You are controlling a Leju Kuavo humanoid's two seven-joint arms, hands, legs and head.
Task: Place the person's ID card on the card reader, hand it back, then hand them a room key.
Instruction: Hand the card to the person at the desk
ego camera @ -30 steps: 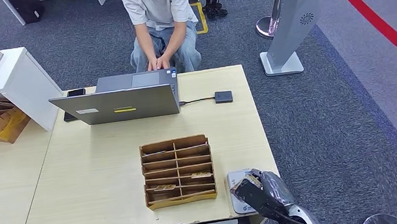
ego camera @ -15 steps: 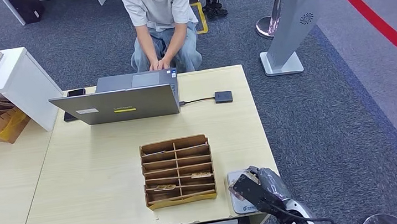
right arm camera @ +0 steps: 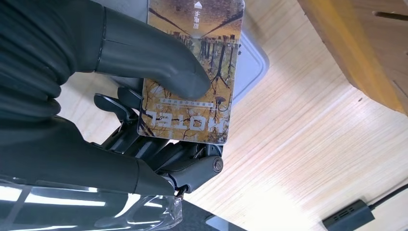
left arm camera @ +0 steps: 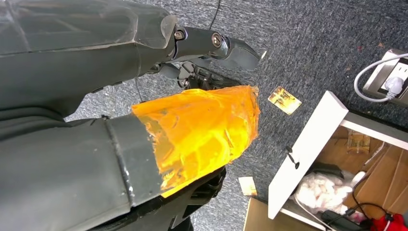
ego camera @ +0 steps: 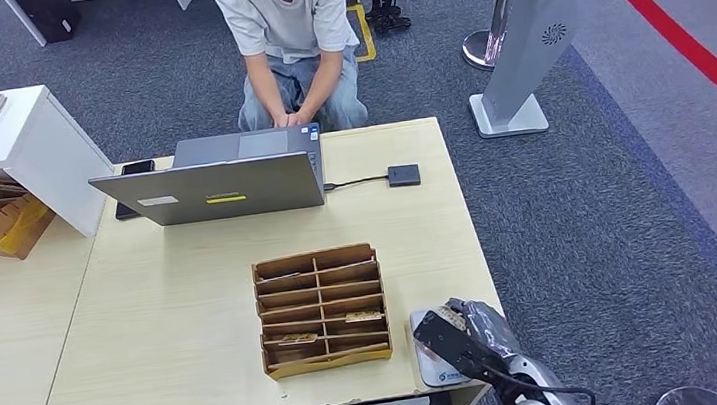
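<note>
Right hand (right arm camera: 144, 96): thumb and fingers (right arm camera: 120, 108) pinch card (right arm camera: 192, 72) over reader (ego camera: 434, 355), near-right worktop (ego camera: 165, 313).
Left hand (left arm camera: 192, 130): fingers open.

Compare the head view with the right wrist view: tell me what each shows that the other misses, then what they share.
Head view alone: the person seated behind the laptop, and the whole cardboard slot organizer.

Right wrist view alone: the card's printed face reading HOTEL, pinned by the thumb against the darker fingers.

Both: the right hand holding the card over the grey card reader on the light wooden table.
</note>
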